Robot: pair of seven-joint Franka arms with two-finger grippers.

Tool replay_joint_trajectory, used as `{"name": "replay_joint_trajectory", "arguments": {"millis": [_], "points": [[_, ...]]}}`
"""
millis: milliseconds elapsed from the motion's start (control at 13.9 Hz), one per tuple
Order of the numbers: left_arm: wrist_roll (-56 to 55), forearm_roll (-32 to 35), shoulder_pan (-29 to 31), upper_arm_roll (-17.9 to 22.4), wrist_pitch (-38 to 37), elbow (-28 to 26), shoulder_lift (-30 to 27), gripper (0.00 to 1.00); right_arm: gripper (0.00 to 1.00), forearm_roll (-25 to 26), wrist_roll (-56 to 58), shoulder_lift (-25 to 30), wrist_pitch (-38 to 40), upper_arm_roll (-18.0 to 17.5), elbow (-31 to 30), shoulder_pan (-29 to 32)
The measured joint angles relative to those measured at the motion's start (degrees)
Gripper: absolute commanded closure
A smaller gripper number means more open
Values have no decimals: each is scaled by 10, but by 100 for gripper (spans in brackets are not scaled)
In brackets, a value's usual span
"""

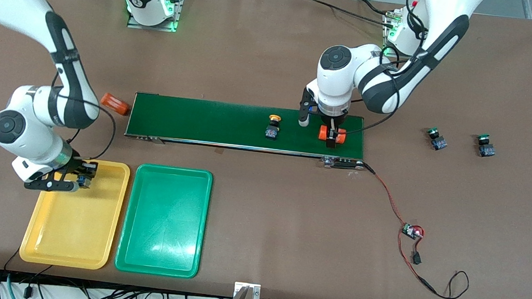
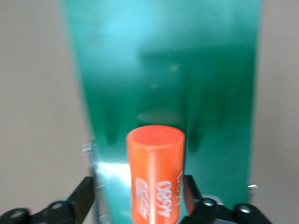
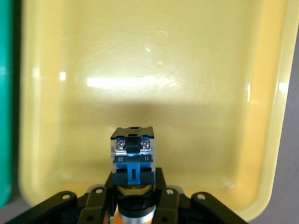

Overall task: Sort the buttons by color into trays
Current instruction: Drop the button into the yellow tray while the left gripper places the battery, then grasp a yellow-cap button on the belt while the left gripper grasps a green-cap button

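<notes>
Front view: a brown table [image 1: 266,47] with a long dark-green conveyor belt [image 1: 210,119] across its middle. The left gripper [image 1: 331,138] is down at the belt's end toward the left arm, around an orange cylinder [image 1: 322,133] that lies on the belt. A yellow-capped button [image 1: 273,127] stands on the belt, near the cylinder. Two green-capped buttons [image 1: 437,139] [image 1: 485,145] sit on the bare table toward the left arm's end. A second orange cylinder [image 1: 114,103] lies just off the belt's other end. Nearer the camera, a yellow tray [image 1: 65,252] and a green tray [image 1: 160,264] lie side by side. The right gripper [image 1: 83,178] hangs over the yellow tray's rim, pinching a button.

Left wrist view: the orange cylinder [image 2: 156,175], with white print, lies on the green belt [image 2: 163,60]. The black fingers [image 2: 81,196] stand apart on either side of it; whether they touch it cannot be told.

Right wrist view: the right gripper [image 3: 134,198] is clamped on a button [image 3: 132,156], its blue-and-clear body pointing out and its cap hidden between the fingers, above the yellow tray [image 3: 56,70]. A strip of the green tray [image 3: 5,93] shows at one edge.
</notes>
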State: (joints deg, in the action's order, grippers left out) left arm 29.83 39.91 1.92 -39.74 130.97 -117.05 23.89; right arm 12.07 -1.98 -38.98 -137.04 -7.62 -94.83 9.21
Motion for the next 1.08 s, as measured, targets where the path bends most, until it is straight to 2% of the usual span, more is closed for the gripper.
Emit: {"name": "replay_joint_trajectory", "arguments": {"millis": [72,144,216,288,360,576,720,936,1081], "points": [[0,0,0,12,0,11,-8,0,71,0,1,-15,-6,3,7,3],[0,-2,2,28,-1,18,-18,0,64,0,1,-26,-10,5,13,4],[0,-6,8,41,-2,21,-29,0,44,0,1,-32,-13,5,16,3],[0,-8,21,49,-5,21,-40,0,20,0,1,-36,-14,5,18,2],[6,-8,41,53,-7,21,-49,0,3,0,1,-36,-15,5,18,1],[60,-19,86,54,-9,18,-60,0,0,0,1,-31,-11,5,24,-3],[67,-24,90,54,-9,16,-60,0,0,-4,1,-5,35,3,26,-11],[60,-46,114,56,-15,16,-63,0,0,-75,-5,70,157,2,23,-42],[55,-111,165,60,-18,16,-64,0,0,-113,-16,117,189,1,-4,-59]]}}
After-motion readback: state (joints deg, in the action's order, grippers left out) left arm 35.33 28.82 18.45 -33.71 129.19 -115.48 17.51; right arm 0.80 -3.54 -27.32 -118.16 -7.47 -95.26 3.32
